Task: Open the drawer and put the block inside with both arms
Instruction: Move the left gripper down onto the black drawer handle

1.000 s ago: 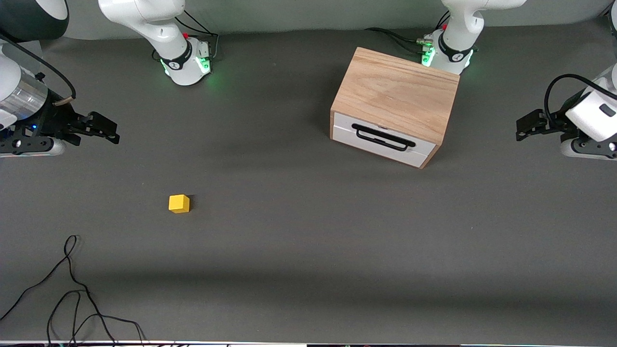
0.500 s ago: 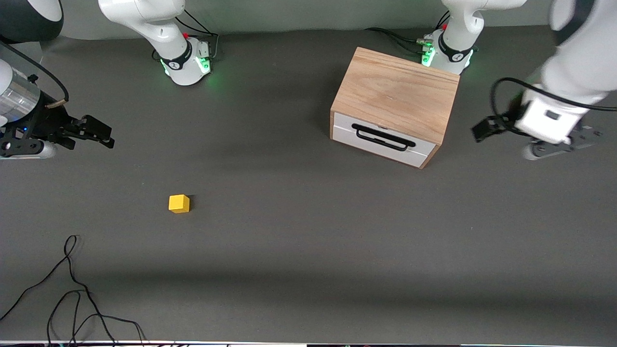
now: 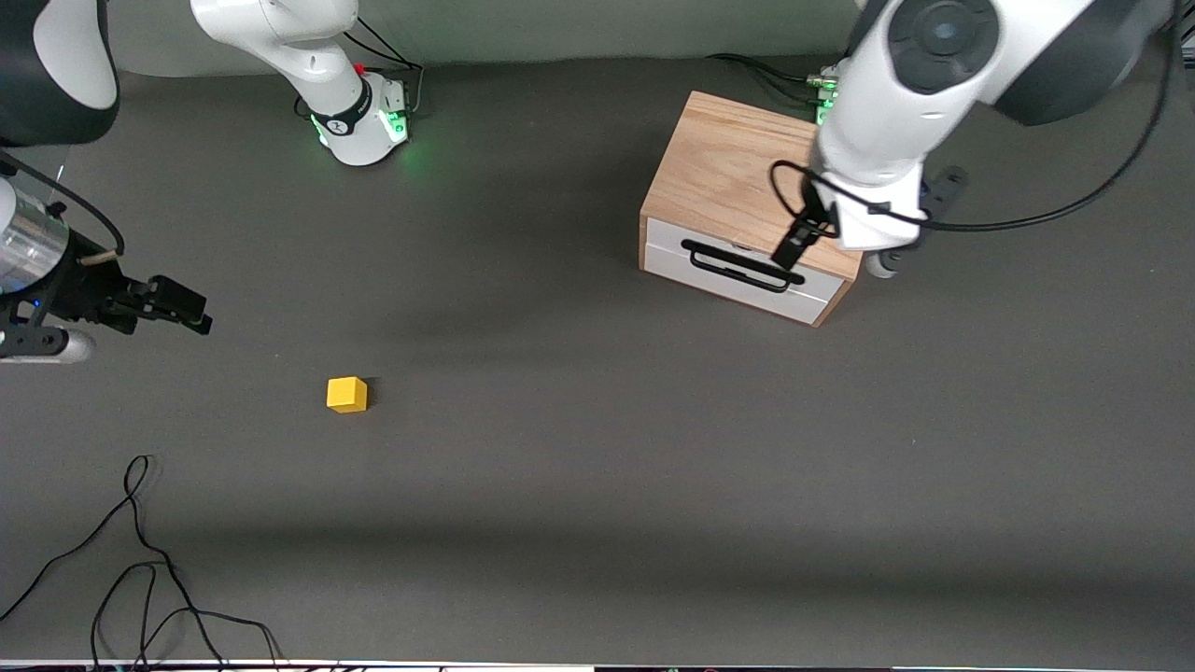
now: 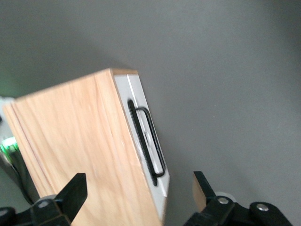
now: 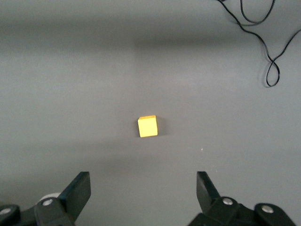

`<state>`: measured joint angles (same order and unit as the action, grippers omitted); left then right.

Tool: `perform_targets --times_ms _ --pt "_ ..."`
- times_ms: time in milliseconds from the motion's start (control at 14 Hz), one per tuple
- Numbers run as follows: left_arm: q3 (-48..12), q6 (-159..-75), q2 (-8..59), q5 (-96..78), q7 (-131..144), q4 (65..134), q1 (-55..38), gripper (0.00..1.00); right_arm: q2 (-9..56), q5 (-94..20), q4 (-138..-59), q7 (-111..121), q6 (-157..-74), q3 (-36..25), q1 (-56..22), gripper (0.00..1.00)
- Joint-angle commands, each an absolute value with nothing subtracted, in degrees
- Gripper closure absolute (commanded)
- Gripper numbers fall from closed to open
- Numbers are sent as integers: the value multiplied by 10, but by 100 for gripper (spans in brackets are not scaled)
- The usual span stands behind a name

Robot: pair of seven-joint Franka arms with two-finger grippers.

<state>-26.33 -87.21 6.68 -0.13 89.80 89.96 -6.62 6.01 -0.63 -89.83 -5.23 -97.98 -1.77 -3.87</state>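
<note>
The drawer [image 3: 742, 278] is shut in the oak-grain box [image 3: 738, 177], its white front and black bar handle [image 3: 742, 266] facing the front camera. My left gripper [image 3: 801, 241] is open and hangs over the box's front edge, above the handle's end. In the left wrist view the box top [image 4: 70, 146], white panel [image 4: 141, 113] and handle [image 4: 149, 141] lie below the open gripper [image 4: 139, 186]. The yellow block [image 3: 346, 394] sits on the table toward the right arm's end. My right gripper [image 3: 198, 313] is open and empty, apart from the block. The right wrist view shows the block [image 5: 147, 126] ahead of the open gripper [image 5: 142, 181].
Loose black cables [image 3: 140, 560] lie at the table's near corner toward the right arm's end, also in the right wrist view [image 5: 263, 42]. The green-lit arm bases [image 3: 359, 121] [image 3: 826, 98] stand along the table's far edge, one right by the box.
The left arm has swung in from its end of the table to over the box's front edge. The right gripper has shifted a little toward the block. Block and drawer have not moved.
</note>
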Motion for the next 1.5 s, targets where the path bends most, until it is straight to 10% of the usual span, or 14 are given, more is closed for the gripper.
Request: perform_targets --times_ms 0,1429 --pt "-266 -880 84 1 1044 880 -101 0 76 7 -872 -57 -976 -16 -40 0" --pt "-258 -1042 260 33 1060 987 -86 0 109 -1 -945 -64 -1044 -17 -47 0"
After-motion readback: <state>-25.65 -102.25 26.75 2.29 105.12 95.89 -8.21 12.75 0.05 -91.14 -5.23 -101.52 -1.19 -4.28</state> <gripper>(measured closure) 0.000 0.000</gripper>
